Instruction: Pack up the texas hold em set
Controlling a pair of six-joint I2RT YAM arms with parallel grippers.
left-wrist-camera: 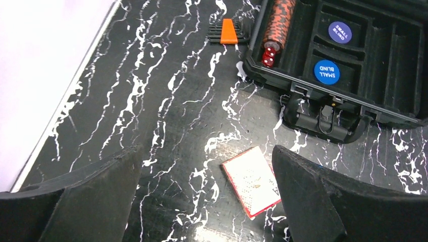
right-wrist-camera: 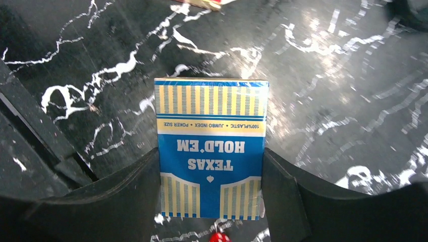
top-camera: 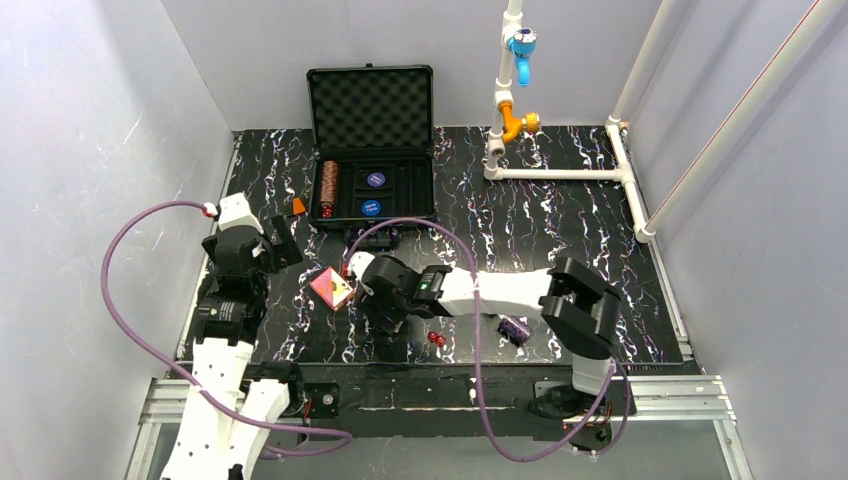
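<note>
Black case (top-camera: 372, 105) holds chips (left-wrist-camera: 278, 22), dice (left-wrist-camera: 267, 56); right fingers (right-wrist-camera: 287, 201) clamp blue box (right-wrist-camera: 211, 151); left fingers (left-wrist-camera: 96, 201) apart.

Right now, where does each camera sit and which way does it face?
Top external: above and behind the robot, looking down on the open case; left arm, right arm show.
Left wrist: raised, facing the case's front corner; open left gripper frames it.
Right wrist: looking down at blue card box clamped in right gripper.
Shared: red card box, top and left wrist.

Bright, even light from above, with soft glare smearing the glossy tabletop (right-wrist-camera: 323, 45).
</note>
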